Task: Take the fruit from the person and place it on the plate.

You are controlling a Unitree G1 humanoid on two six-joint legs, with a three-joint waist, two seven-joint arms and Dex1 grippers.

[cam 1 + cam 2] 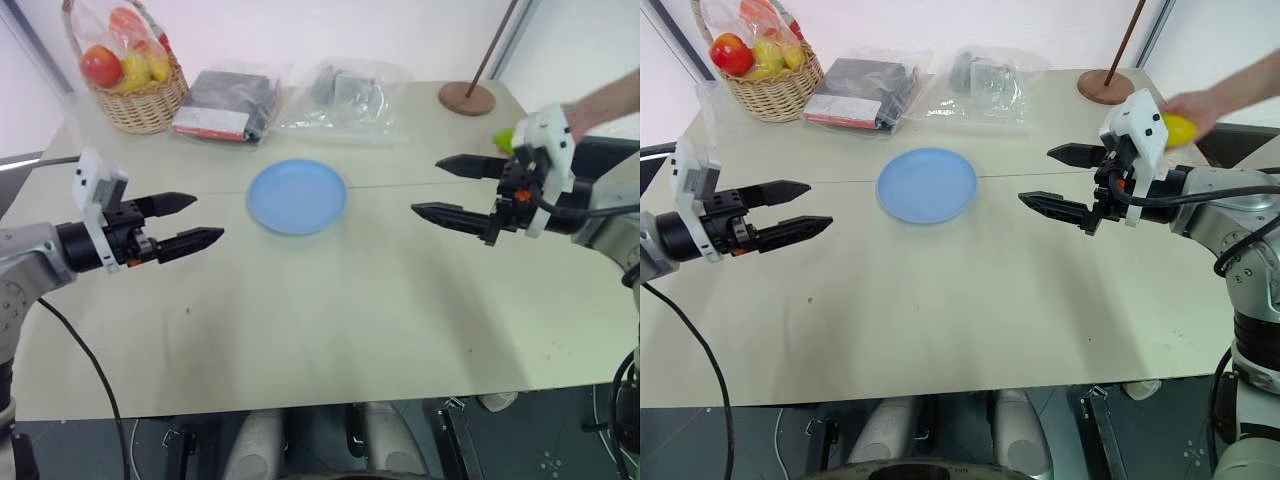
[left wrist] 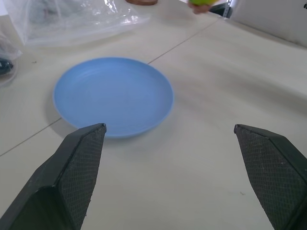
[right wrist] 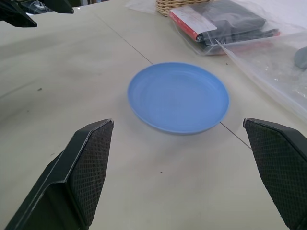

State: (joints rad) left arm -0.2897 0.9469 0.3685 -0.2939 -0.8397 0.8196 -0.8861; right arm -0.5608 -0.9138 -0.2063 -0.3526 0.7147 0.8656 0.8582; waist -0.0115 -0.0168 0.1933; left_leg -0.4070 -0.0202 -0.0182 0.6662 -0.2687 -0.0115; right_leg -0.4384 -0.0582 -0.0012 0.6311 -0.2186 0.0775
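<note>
The light-blue plate [image 1: 297, 196] lies bare at the middle of the table, also seen in the wrist views [image 2: 112, 96] [image 3: 178, 97]. A person's hand [image 1: 1202, 104] reaches in from the far right, holding the yellow-green fruit [image 1: 1180, 129] just behind my right wrist. My right gripper [image 1: 1036, 175] hovers open and empty to the right of the plate, pointing at it, with the fruit behind it and untouched. To the plate's left, my left gripper [image 1: 206, 219] is open too, with nothing between its fingers [image 2: 76, 172].
A wicker basket [image 1: 145, 100] with a red apple and bagged yellow fruits stands at the back left. Two plastic bags [image 1: 228, 103] [image 1: 345, 95] lie behind the plate. A brown disc with a pole [image 1: 467, 97] sits at the back right.
</note>
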